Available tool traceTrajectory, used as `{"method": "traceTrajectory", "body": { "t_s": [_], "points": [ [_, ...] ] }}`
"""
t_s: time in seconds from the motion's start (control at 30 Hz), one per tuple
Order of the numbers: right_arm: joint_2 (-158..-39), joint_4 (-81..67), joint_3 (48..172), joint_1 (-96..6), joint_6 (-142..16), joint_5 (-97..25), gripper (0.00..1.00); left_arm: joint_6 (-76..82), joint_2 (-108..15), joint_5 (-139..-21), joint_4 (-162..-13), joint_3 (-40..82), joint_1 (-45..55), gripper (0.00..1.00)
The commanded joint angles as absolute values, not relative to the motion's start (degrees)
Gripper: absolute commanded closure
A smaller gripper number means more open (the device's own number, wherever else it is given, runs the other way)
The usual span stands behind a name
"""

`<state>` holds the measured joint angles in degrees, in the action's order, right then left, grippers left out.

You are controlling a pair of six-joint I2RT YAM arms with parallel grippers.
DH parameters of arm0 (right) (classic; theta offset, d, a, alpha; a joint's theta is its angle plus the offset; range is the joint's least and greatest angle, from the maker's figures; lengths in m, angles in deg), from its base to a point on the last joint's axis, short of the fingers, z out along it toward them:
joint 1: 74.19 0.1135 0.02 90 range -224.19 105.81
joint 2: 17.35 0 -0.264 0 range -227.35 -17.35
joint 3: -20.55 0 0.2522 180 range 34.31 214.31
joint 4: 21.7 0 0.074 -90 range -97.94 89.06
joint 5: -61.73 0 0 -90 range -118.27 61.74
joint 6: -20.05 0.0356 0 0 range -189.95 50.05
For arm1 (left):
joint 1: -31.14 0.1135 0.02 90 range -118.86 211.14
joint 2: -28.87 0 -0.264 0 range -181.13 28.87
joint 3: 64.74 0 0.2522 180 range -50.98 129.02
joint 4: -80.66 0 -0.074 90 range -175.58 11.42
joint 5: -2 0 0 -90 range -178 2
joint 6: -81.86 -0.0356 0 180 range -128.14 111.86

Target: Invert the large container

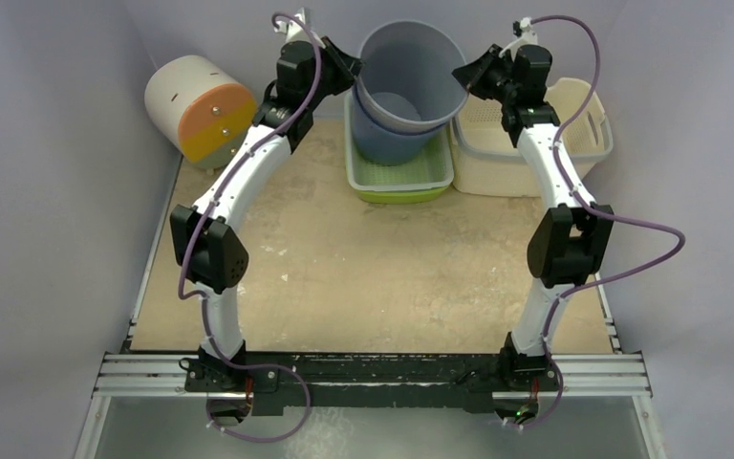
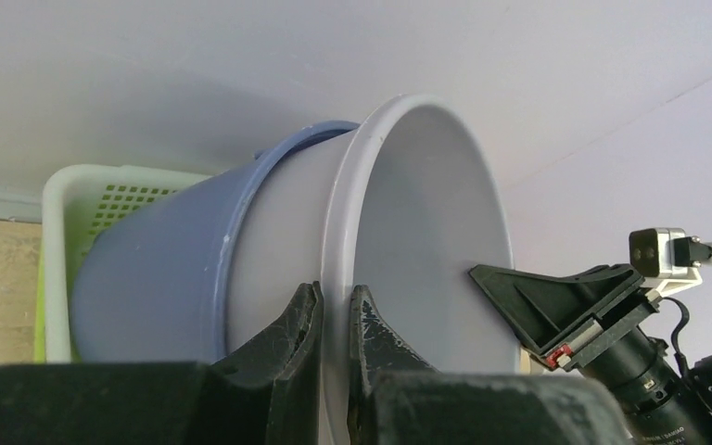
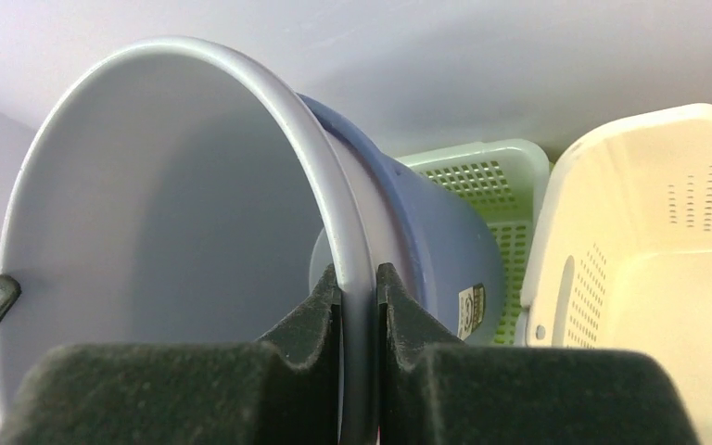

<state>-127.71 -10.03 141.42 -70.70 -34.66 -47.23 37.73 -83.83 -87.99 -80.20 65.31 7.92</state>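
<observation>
- Walls (image 1: 57, 239) of plain pale lilac are enclosing the workspace at 9, 12 and 3 o'clock in the top view.
- Table (image 1: 373, 258), a beige board with mottled, scuffed patches, is spreading from the arm bases to the far wall.
- Metal rail (image 1: 382, 368) is running along the table's 6 o'clock edge, carrying both arm bases.
- Grey bucket (image 1: 411, 67), the large container, is sitting mouth-up at 12 o'clock on the table, against the far wall.
- Blue bucket (image 1: 387, 143) is cupping the grey bucket, which is nesting inside it.
- Cream basket (image 1: 507, 163) is resting at 1 o'clock, just beside the green basket.
- Green basket (image 1: 401, 182) is holding the blue bucket, its perforated floor showing toward 6 o'clock.
- White cylinder (image 1: 196, 107) with an orange face is lying on its side in the 10 o'clock corner.
- Left gripper (image 2: 336, 295) is pinching the grey bucket's rim at the rim's 9 o'clock, one finger inside and one outside.
- Right gripper (image 3: 357, 278) is pinching the same rim at 3 o'clock, fingers pressing both faces of the wall.
</observation>
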Motion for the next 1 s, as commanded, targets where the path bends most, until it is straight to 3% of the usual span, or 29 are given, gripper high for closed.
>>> {"method": "traceTrajectory", "body": {
  "t_s": [0.0,0.03,0.13,0.2,0.5,0.97],
  "points": [
    [-125.0,-11.5,143.4,-70.2,-36.2,-54.3,1.00,36.7,-78.1,-88.9,-84.9,66.6,9.7,1.00],
    [-124.7,-11.4,143.8,-70.2,-36.6,-54.8,1.00,36.4,-77.9,-89.0,-84.0,66.6,9.9,0.98],
    [-123.5,-12.4,145.3,-70.3,-37.3,-56.8,1.00,35.3,-76.4,-89.0,-83.3,64.5,10.5,0.59],
    [-122.7,-13.3,146.6,-70.3,-37.5,-57.2,1.00,34.3,-74.9,-89.6,-83.1,62.4,10.9,0.49],
    [-121.0,-13.3,152.8,-70.3,-37.4,-58.4,1.00,34.1,-68.4,-88.2,-84.4,53.0,16.9,0.38],
    [-116.7,-24.4,158.5,-70.3,-35.2,-62.9,1.00,32.5,-61.6,-84.9,-82.9,40.6,24.6,0.33]
  ]
}}
